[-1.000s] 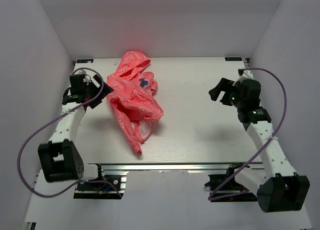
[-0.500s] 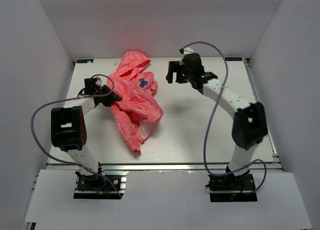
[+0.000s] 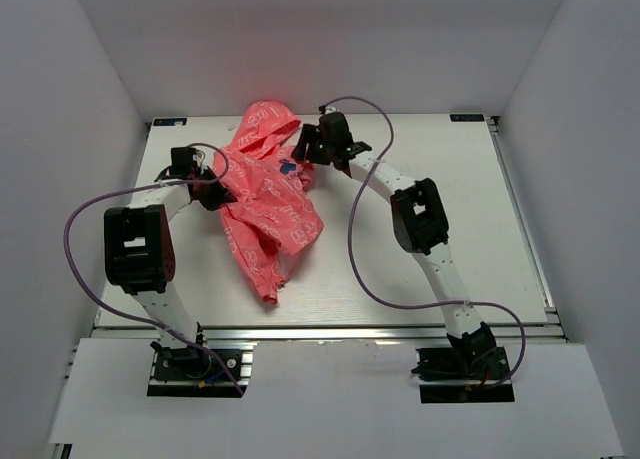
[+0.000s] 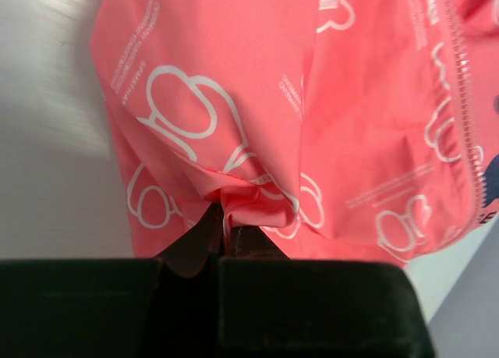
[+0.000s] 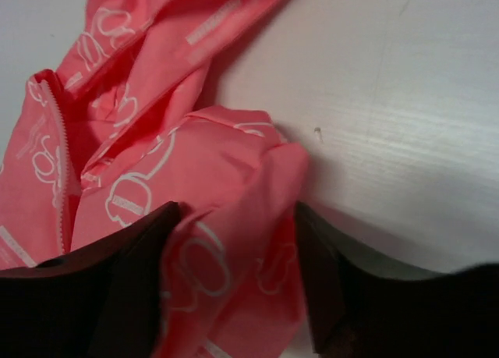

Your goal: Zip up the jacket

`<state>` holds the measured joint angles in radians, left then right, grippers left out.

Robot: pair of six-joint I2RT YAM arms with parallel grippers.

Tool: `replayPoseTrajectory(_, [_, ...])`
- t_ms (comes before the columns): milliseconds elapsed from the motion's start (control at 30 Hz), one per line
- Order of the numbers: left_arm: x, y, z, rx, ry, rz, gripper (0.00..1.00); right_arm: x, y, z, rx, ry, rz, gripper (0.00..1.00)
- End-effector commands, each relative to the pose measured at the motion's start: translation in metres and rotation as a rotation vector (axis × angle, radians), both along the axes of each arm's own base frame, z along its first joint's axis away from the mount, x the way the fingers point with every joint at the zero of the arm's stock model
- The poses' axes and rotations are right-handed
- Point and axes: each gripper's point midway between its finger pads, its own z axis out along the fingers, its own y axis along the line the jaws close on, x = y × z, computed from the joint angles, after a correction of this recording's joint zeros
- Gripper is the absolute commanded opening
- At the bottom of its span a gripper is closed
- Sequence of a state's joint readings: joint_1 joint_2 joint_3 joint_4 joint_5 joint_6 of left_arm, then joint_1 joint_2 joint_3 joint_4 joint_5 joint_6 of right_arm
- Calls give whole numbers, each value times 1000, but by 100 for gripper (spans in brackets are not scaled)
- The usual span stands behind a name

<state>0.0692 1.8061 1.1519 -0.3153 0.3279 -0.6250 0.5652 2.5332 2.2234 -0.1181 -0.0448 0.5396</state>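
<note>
The coral-pink jacket (image 3: 268,194) with white print lies crumpled on the left half of the table, its dark blue emblem (image 3: 287,166) showing near the top. My left gripper (image 3: 210,191) is at the jacket's left edge. In the left wrist view it (image 4: 226,217) is shut on a pinched fold of the jacket (image 4: 257,93), with the zipper teeth (image 4: 460,62) running down the right. My right gripper (image 3: 305,151) is at the jacket's upper right edge. In the right wrist view it (image 5: 234,210) stands open, its fingers (image 5: 132,264) astride a bunched fold of jacket (image 5: 226,179); zipper teeth (image 5: 58,155) show at left.
The white table (image 3: 430,179) is walled in by white panels on the left, back and right. A purple cable (image 3: 352,229) loops over the table beside the right arm, and another (image 3: 70,229) hangs left of the left arm.
Both arms swung in to the jacket. The left gripper closed on fabric at its left edge. The right gripper crossed from the right side to the upper right edge and its jaws narrowed.
</note>
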Motion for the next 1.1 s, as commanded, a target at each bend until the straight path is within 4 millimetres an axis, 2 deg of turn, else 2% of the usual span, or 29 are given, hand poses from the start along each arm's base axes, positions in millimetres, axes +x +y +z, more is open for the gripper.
replayPoseTrajectory(0, [7, 15, 12, 99, -23, -5, 0, -6, 32, 15, 146, 6, 90, 62])
replayPoseTrajectory(33, [11, 16, 19, 108, -38, -7, 0, -7, 35, 20, 159, -8, 112, 24])
replayPoseTrajectory(67, [14, 18, 25, 127, -55, -19, 0, -7, 37, 27, 166, -28, 125, 0])
replayPoseTrajectory(133, [20, 25, 40, 169, -71, -10, 0, 0, 27, 66, 130, -129, 98, 0])
replayPoseTrajectory(167, [33, 29, 64, 203, -133, -24, 0, 2, 20, 75, 98, -171, 84, 0])
replayPoseTrajectory(200, [38, 30, 77, 217, -163, -29, 0, 5, 4, 122, 77, -265, 22, 0])
replayPoseTrajectory(233, [42, 32, 90, 232, -184, -36, 0, 6, -9, 142, 26, -336, 5, 0])
replayPoseTrajectory(267, [52, 33, 121, 258, -260, -53, 0, 9, -26, 154, -7, -377, -48, 0])
replayPoseTrajectory(300, [54, 31, 134, 265, -286, -73, 0, 6, -51, 208, -32, -486, -118, 0])
replayPoseTrajectory(333, [56, 26, 151, 268, -333, -117, 0, 3, -69, 232, -48, -528, -157, 0])
replayPoseTrajectory(367, [61, 15, 187, 275, -417, -149, 0, -2, -82, 238, -79, -541, -183, 0])
replayPoseTrajectory(400, [60, 6, 204, 284, -457, -180, 0, -18, -106, 287, -76, -613, -246, 0])
replayPoseTrajectory(433, [58, -4, 221, 319, -506, -227, 0, -28, -121, 307, -120, -664, -263, 0])
replayPoseTrajectory(467, [48, -39, 247, 333, -577, -298, 0, -39, -130, 320, -130, -687, -278, 0])
replayPoseTrajectory(500, [43, -52, 275, 369, -638, -318, 0, -65, -146, 349, -119, -729, -282, 0])
replayPoseTrajectory(533, [36, -63, 292, 427, -686, -341, 0, -81, -154, 363, -135, -759, -271, 0])
replayPoseTrajectory(567, [14, -95, 321, 427, -766, -397, 0, -95, -161, 373, -138, -777, -276, 0])
replayPoseTrajectory(600, [3, -104, 343, 427, -826, -401, 0, -126, -180, 395, -135, -819, -293, 0])
replayPoseTrajectory(667, [-20, -123, 373, 364, -915, -420, 0, -160, -194, 416, -136, -868, -324, 0])
replayPoseTrajectory(700, [-37, -123, 397, 328, -995, -406, 0, -186, -215, 433, -138, -908, -351, 0])
replayPoseTrajectory(733, [-47, -126, 406, 283, -1026, -404, 0, -200, -222, 438, -132, -916, -350, 0])
replayPoseTrajectory(767, [-59, -132, 413, 239, -1069, -439, 0, -217, -238, 450, -107, -927, -384, 0])
replayPoseTrajectory(800, [-73, -133, 435, 202, -1159, -431, 0, -220, -243, 447, -116, -916, -393, 0])
replayPoseTrajectory(833, [-71, -139, 417, 153, -1121, -437, 0, -220, -246, 430, -162, -864, -391, 0])
replayPoseTrajectory(900, [-68, -147, 407, 104, -1104, -445, 0, -215, -254, 410, -196, -790, -437, 0])
replayPoseTrajectory(967, [-53, -152, 379, 77, -1014, -427, 0, -204, -262, 369, -272, -683, -494, 0])
replayPoseTrajectory(1000, [-45, -154, 362, 77, -963, -424, 0, -201, -262, 356, -278, -654, -509, 0])
replayPoseTrajectory(1033, [-30, -158, 334, 82, -889, -425, 0, -195, -266, 342, -295, -624, -526, 0])
replayPoseTrajectory(1067, [-23, -159, 315, 89, -839, -415, 0, -186, -264, 312, -324, -580, -518, 0])
